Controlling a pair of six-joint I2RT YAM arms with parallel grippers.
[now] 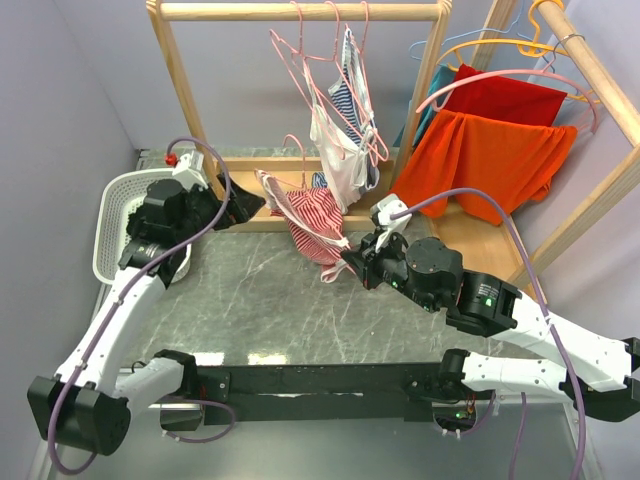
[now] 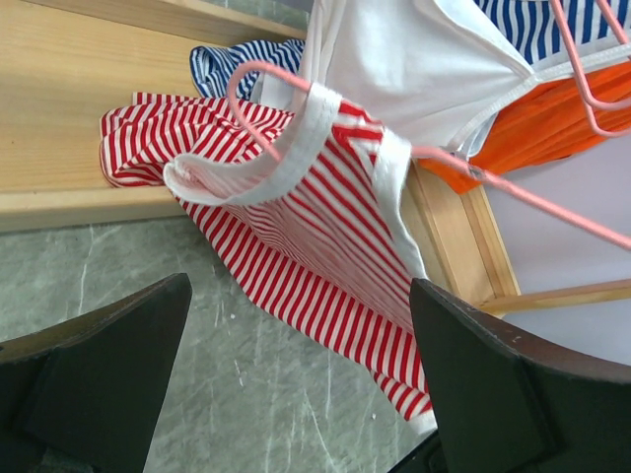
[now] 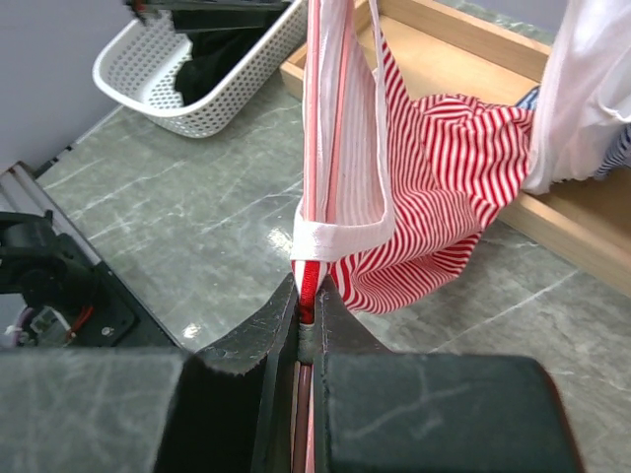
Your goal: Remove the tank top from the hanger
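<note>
- The right gripper [image 3: 308,304] is pinching a white-trimmed edge of the red-and-white striped tank top [image 3: 444,168], with its jaws nearly closed on the fabric.
- The left gripper [image 2: 301,296] is hovering with jaws spread wide, gripping nothing, just beside the garment's strap end.
- The tank top is hanging on the pink hanger [image 2: 532,200], which is threading through a strap.
- The fabric is draping over the wooden rack base [image 2: 59,89] above the grey marble table [image 1: 250,300].
- A white basket [image 1: 110,235] is standing at the table's left edge.

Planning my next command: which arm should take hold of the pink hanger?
Probably right. The left gripper is open and faces the striped tank top; the right gripper is shut at the pink hanger's end.
</note>
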